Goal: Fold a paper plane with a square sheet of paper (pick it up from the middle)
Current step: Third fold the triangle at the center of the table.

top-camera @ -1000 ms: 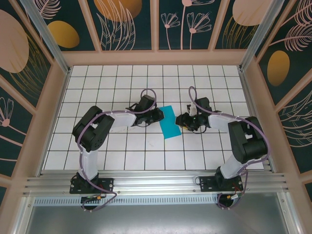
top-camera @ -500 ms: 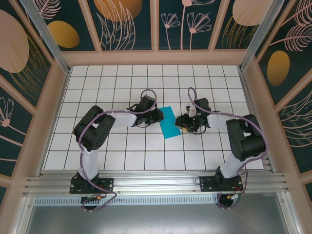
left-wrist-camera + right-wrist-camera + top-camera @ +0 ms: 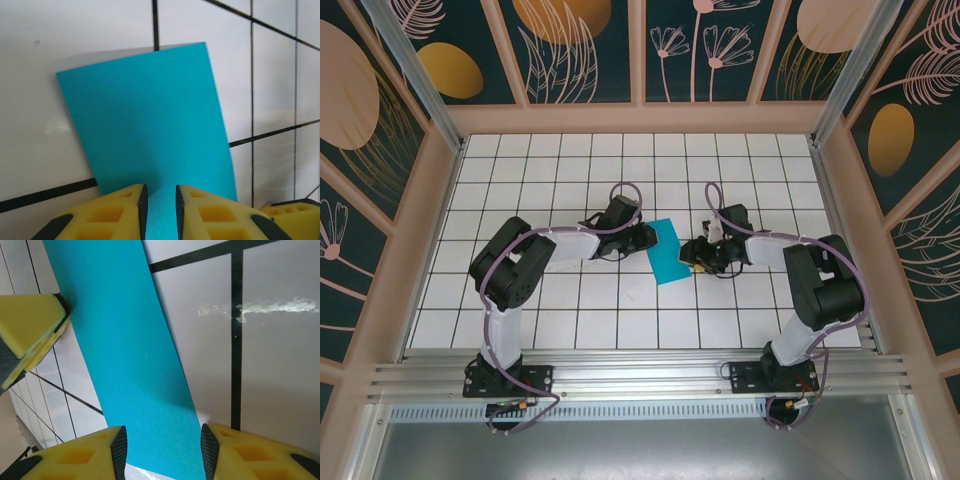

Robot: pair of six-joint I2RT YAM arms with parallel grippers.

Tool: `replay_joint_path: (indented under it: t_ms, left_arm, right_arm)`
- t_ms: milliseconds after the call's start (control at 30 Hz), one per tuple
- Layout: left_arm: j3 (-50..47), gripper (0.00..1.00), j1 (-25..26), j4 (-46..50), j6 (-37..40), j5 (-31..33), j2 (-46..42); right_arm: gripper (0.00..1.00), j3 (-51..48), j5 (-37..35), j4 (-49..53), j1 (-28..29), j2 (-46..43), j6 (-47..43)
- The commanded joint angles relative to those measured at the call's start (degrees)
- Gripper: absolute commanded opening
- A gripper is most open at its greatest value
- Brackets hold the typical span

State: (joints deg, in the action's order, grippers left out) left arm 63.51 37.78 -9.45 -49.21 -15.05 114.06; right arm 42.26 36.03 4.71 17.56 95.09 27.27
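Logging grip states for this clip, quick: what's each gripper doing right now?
Left gripper: slightly open, not pinching the paper.
Right gripper: open, the paper lying between its fingers.

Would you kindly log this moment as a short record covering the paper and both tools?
sheet of paper: teal, oblong outline, not yet a dart shape, on the white grid table
left tool: fingers nearly together, paper in the narrow gap, not pinching it
right tool: open, fingers astride the paper
layout: one tool on each side of the sheet
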Motion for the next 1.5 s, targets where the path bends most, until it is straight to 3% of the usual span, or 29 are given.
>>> replay_joint_path:
  t_ms: [0, 500, 967, 1467]
  left_arm:
    - [0.6, 0.26, -0.1, -3.1, 1.2, -1.2, -2.9]
    - [2.9, 0.23, -1.2, 0.0, 0.2, -0.7, 4.5]
    - [2.4, 0.23, -1.2, 2.0, 1.9, -0.8, 5.0]
    - [3.3, 0.23, -1.2, 3.8, 7.0, -3.1, 4.6]
  right_arm:
    - [0.46, -1.1, -0.9, -0.1, -0.1, -0.6, -1.4]
    - [0.47, -2.1, 1.1, -0.3, -0.1, -0.9, -1.6]
    - [0.47, -2.1, 4.9, -2.7, 0.0, -1.2, -0.1]
    - [0.44, 4.6, 7.6, -2.3, -1.4, 4.0, -1.6]
